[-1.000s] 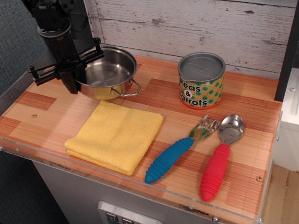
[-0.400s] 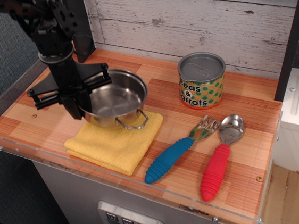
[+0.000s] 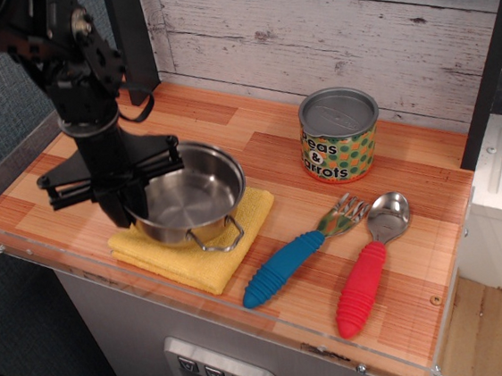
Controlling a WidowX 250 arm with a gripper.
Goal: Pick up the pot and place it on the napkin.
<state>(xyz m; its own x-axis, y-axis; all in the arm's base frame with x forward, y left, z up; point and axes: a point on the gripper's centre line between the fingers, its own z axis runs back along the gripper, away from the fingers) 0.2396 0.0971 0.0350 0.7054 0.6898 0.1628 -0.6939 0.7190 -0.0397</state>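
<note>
The shiny steel pot [image 3: 189,194] is over the yellow napkin [image 3: 199,247] at the front left of the wooden counter. I cannot tell whether it rests on the cloth or hangs just above it. One wire loop handle points to the front. My gripper [image 3: 127,205] is shut on the pot's left rim, with the black arm rising above it. The pot covers most of the napkin; its front and right edges show.
A "Peas & Carrots" can [image 3: 339,134] stands at the back right. A blue-handled fork [image 3: 298,255] and a red-handled spoon [image 3: 367,270] lie at the front right. A clear acrylic rim [image 3: 24,252] edges the counter. A plank wall is behind.
My gripper has carried the pot from the back left of the counter forward and down, over the napkin.
</note>
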